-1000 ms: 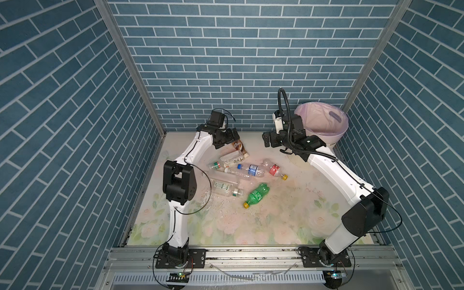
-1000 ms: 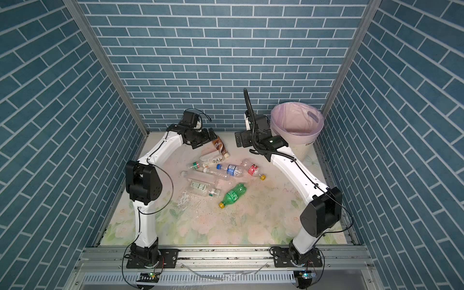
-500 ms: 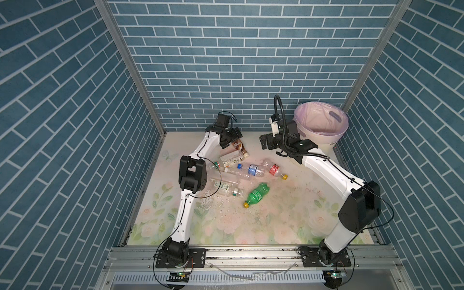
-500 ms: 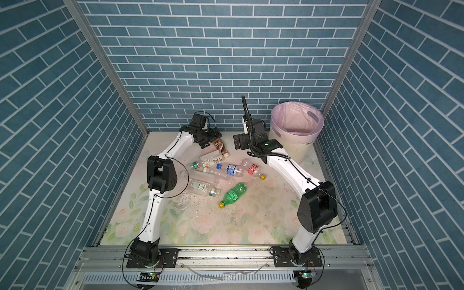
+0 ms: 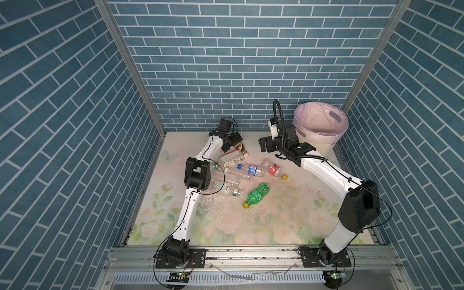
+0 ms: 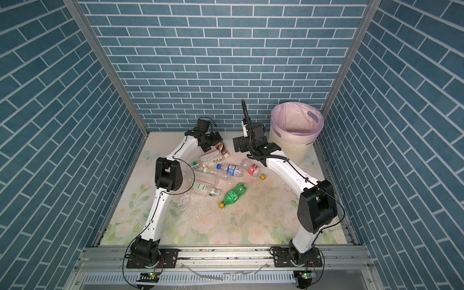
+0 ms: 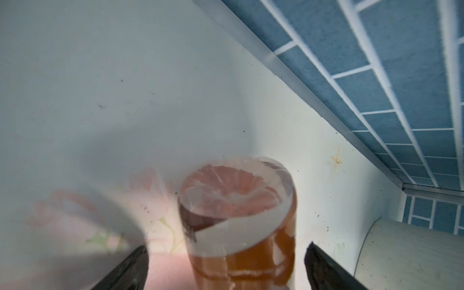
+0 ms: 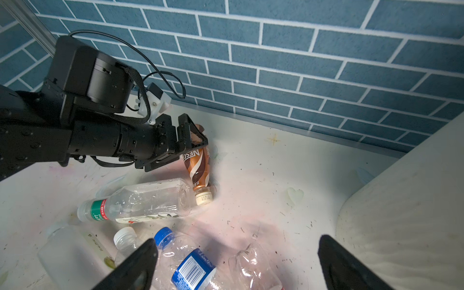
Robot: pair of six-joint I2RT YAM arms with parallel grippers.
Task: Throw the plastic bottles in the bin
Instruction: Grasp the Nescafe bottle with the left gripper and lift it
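In both top views the plastic bottles [image 5: 248, 170] are lying scattered on the tabletop [image 5: 288, 221], with a green bottle [image 5: 257, 194] nearest the front. The bin [image 5: 324, 145] is standing in the far right corner, and no bottle is showing in the part of its liner that can be seen. The left hand [image 5: 232, 141] is reaching down at a brown bottle [image 5: 241, 148] near the back wall. The right hand [image 5: 263, 145] is hovering empty between the pile and the bin.

In the left wrist view the left hand [image 7: 226, 247] is standing wide around the brown bottle [image 7: 238, 226]. A finger [image 7: 125, 268] is sitting on each side with a gap showing, so nothing is being gripped yet.

In the right wrist view the right hand [image 8: 237, 239] is hanging wide and empty above a blue-labelled bottle [image 8: 193, 266], with the bin [image 8: 401, 213] just beside it. The left hand [image 8: 193, 135] is straddling the base end of the brown bottle [image 8: 198, 163], whose cap is lying just beside a clear bottle [image 8: 140, 200].

By my reading, nearly all of the job is waiting: every bottle in view is lying on the tabletop, and picking up the brown one is the step in hand.
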